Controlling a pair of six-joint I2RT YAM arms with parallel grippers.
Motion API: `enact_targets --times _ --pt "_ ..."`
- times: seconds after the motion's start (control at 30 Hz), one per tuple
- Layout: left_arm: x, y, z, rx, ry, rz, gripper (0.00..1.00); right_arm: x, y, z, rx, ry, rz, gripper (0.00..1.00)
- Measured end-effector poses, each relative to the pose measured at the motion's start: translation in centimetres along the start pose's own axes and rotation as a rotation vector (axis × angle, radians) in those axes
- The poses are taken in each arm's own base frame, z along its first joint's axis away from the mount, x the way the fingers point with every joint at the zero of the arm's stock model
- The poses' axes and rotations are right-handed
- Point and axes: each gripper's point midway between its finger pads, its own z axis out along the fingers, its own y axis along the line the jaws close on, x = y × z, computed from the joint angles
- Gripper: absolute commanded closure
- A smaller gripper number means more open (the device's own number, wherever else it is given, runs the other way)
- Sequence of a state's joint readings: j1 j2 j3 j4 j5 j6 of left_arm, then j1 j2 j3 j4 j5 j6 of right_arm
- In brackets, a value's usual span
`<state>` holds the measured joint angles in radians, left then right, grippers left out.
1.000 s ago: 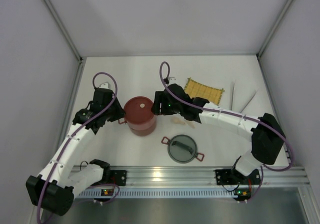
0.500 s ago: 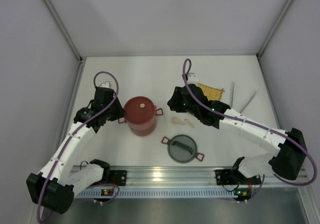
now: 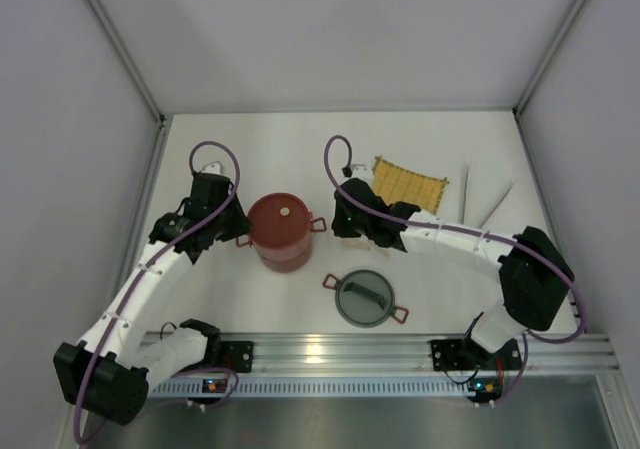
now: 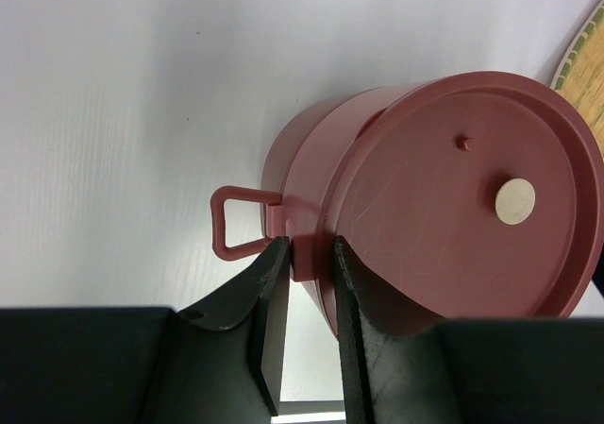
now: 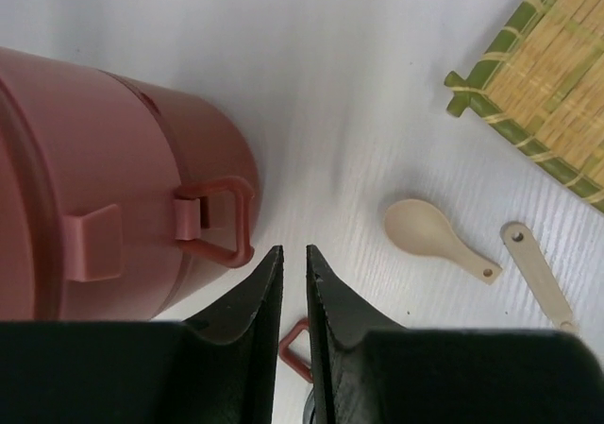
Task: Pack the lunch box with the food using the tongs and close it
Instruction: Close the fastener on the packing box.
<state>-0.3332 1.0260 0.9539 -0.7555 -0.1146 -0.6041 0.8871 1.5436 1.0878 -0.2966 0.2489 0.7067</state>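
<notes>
Bottom centre, the grey domed lid (image 3: 365,299) lies off, awaiting closing. Mid-frame, our left gripper (image 4: 309,265) pinches the lunch box (image 3: 280,231) by its handle, probably to steady it. Our right gripper (image 5: 293,265) is nearly shut and empty beside the opposite handle. The tongs (image 3: 465,191) rest upper right.

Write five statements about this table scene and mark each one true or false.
1. The lunch box stands stacked with a flat red lid on top. True.
2. The tongs lie inside the lunch box. False: they lie on the table, right of the yellow mat.
3. The left gripper is closed on the lunch box's side handle. True.
4. The right gripper holds a spoon. False: it holds nothing; the spoon lies on the table.
5. The grey lid sits on the lunch box. False: it rests apart on the table.
</notes>
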Motion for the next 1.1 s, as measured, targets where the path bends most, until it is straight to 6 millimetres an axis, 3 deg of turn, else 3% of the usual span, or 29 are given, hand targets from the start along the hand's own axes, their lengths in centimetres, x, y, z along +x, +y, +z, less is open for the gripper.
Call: enact_targets --times 0.17,0.43,0.9,1.1 --pt "-0.1 0.0 0.0 -0.006 0.001 0.004 0.71 1.8 -0.3 2.0 0.014 0.057 -0.013 0.86" --pt "-0.2 0.0 0.1 -0.011 0.0 0.005 0.71 2.9 0.4 4.4 0.011 0.102 -0.023 0.87" --pt "-0.2 0.1 0.1 -0.016 0.002 0.008 0.71 1.3 0.2 4.3 0.05 0.057 -0.036 0.86" --pt "-0.2 0.1 0.1 -0.017 0.003 0.008 0.71 0.2 -0.5 3.2 0.086 0.022 -0.038 0.85"
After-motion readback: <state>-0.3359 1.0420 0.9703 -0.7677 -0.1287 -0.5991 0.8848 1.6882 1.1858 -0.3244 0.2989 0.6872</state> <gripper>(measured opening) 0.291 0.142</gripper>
